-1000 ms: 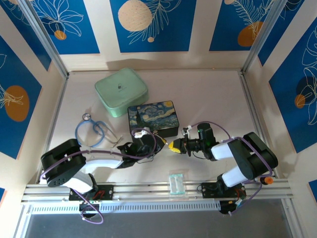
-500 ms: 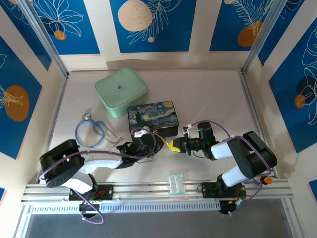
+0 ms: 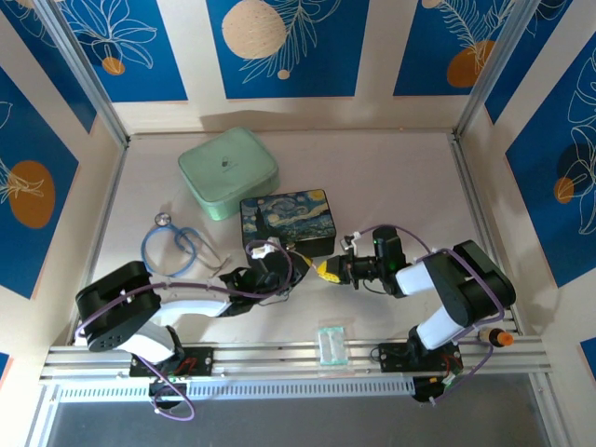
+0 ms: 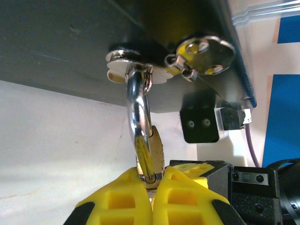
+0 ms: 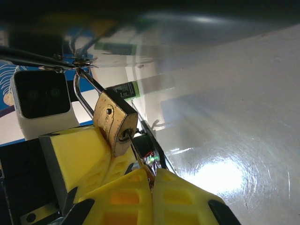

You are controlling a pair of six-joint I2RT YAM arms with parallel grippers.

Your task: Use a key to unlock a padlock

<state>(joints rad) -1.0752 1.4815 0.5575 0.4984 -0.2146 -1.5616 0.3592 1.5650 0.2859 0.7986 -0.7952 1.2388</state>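
padlock: hanging by its shackle from the clasp on the front of the painted box
key: tip right at the keyhole, pinched tight in the right gripper
left gripper: clamped on the padlock, steadying it

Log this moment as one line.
left gripper: shut on padlock | right gripper: shut on key, tip at padlock's keyhole | padlock: hooked through box clasp

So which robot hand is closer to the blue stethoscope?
Left. The left hand sits at the painted box's front edge, with the stethoscope a short way off on its left. The right hand faces it from the other side, farther from the stethoscope.
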